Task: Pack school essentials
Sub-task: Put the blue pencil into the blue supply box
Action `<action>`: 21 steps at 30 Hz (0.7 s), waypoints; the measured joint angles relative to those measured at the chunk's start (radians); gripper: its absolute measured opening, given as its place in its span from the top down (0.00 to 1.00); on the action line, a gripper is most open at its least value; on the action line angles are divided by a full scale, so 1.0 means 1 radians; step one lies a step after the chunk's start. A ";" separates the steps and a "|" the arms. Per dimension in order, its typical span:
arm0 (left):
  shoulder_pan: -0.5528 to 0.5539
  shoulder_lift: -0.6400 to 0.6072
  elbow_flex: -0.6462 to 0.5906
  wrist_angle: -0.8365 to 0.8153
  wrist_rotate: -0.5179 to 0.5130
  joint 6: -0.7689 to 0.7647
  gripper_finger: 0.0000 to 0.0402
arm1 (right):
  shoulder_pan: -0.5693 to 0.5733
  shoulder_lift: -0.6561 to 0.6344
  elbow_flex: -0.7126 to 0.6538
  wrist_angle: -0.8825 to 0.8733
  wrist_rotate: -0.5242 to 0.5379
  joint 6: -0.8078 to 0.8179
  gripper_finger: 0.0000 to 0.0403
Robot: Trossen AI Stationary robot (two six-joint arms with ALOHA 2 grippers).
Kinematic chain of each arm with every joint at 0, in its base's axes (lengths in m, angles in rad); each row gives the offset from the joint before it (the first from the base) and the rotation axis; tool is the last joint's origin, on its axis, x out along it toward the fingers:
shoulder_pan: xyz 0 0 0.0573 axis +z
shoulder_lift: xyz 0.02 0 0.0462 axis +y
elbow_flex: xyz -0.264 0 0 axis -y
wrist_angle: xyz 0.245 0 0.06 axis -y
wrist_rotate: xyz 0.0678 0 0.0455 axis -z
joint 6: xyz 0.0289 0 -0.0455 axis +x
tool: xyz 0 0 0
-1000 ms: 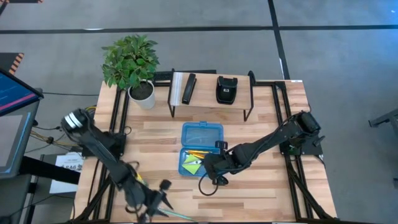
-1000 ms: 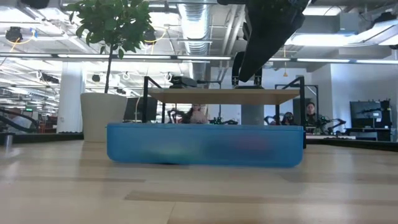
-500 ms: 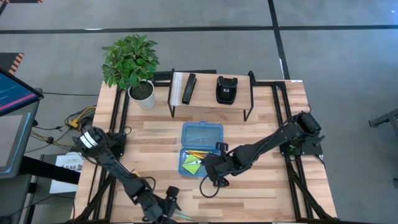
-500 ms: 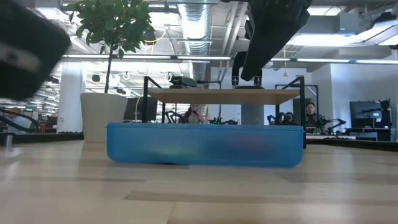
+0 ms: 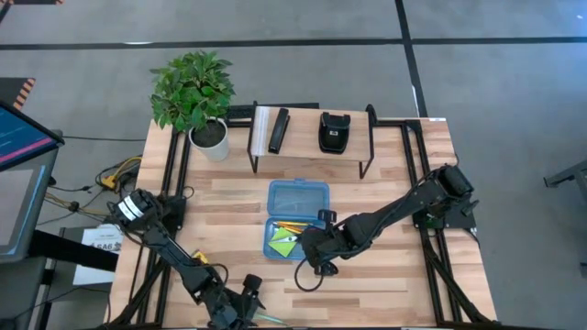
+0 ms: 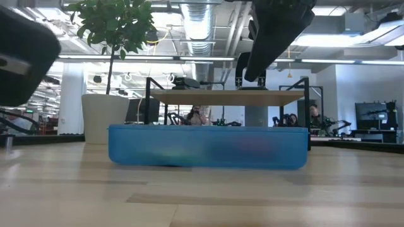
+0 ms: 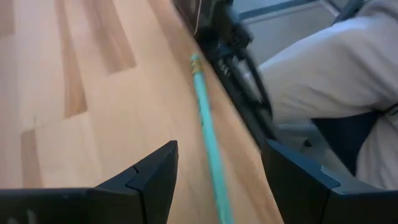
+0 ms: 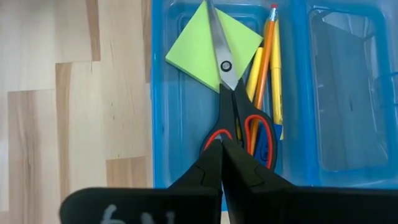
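The blue translucent box (image 5: 268,240) lies open mid-table, its lid (image 5: 298,197) folded toward the far side. Inside it are the lime-green sticky-note pad (image 8: 193,50), the yellow and orange pencils (image 8: 270,56) and the red-handled scissors (image 8: 227,81), whose blades rest on the pad. My right gripper (image 8: 222,144) hangs shut above the scissors' handles (image 8: 258,134); the low view shows it (image 6: 245,75) well above the box wall (image 6: 208,146). The teal pen (image 7: 208,124) lies flat along the table's near edge (image 5: 269,317). My left gripper (image 7: 219,144) is open over it, one finger on each side. A yellow crayon box shows partly under my left arm.
A potted plant (image 5: 193,87) stands at the far left corner. A low black-framed shelf (image 5: 312,115) at the far side carries a black bar (image 5: 278,130) and a black pouch (image 5: 332,131). A person in pale trousers (image 7: 323,68) sits just beyond the near edge. Bare wood lies either side of the box.
My left arm has folded in and its gripper has moved a little toward the near edge and the table's right, over the teal pen; it has come into the low view at the left. The right arm, the box and its contents have kept still.
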 joint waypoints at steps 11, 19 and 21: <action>-0.001 0.094 0.078 -0.091 -0.049 -0.007 0.47 | 0.000 0.000 0.000 0.001 0.005 0.005 0.94; 0.006 0.122 0.115 -0.157 -0.050 -0.006 0.70 | 0.000 0.000 0.000 0.001 0.008 0.009 0.95; 0.008 0.123 0.114 -0.152 -0.051 0.004 0.77 | 0.000 0.000 0.000 0.001 0.008 0.009 0.95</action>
